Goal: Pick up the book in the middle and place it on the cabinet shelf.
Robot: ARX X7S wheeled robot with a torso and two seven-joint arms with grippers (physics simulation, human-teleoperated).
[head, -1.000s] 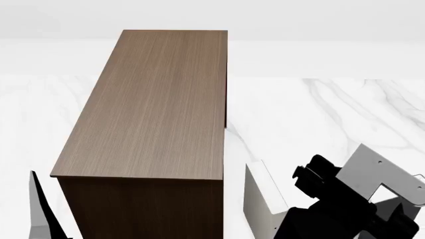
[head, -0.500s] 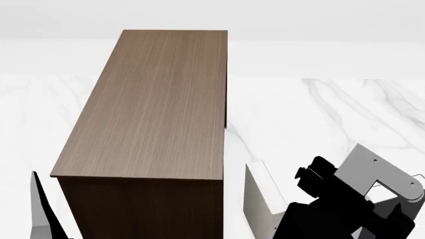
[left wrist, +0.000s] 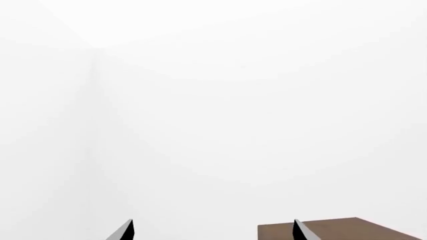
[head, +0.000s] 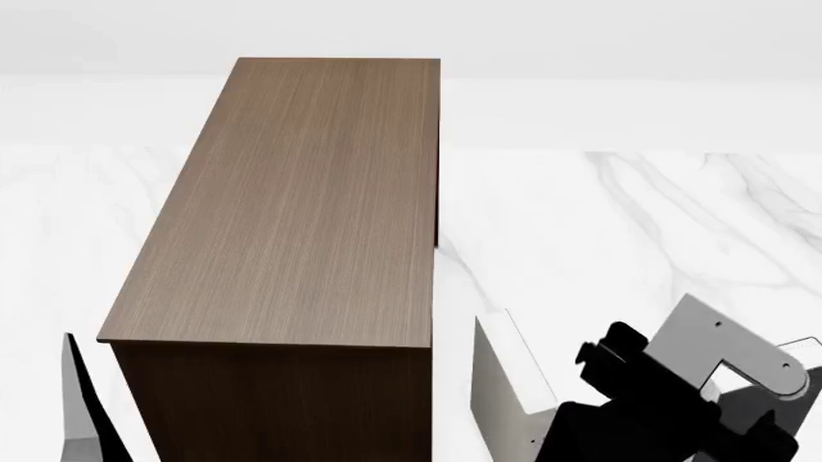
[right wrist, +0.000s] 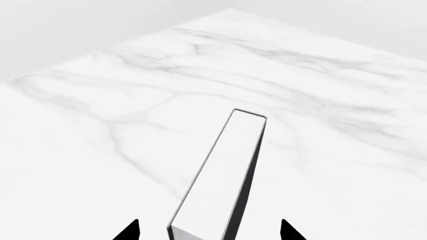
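— White marble table (right wrist: 100, 125) runs off to blank white walls. Where's the book?

— The book (right wrist: 223, 180) stands on edge on the table, right of the cabinet (head: 308, 202), and lies straight ahead of the right tool (right wrist: 210, 232), its long axis running away from the tool. White pages face up, the dark cover shows along one side.

— Is it gripped?

— The right tool's tips sit spread wide on either side of it, apart from both faces, so not yet, I'd judge. That arm is clearly the nearer one.

— The other arm?

— The left tool (left wrist: 213, 231) is also spread wide and empty, off by the cabinet's corner.

— Any writing?

— None I can read.
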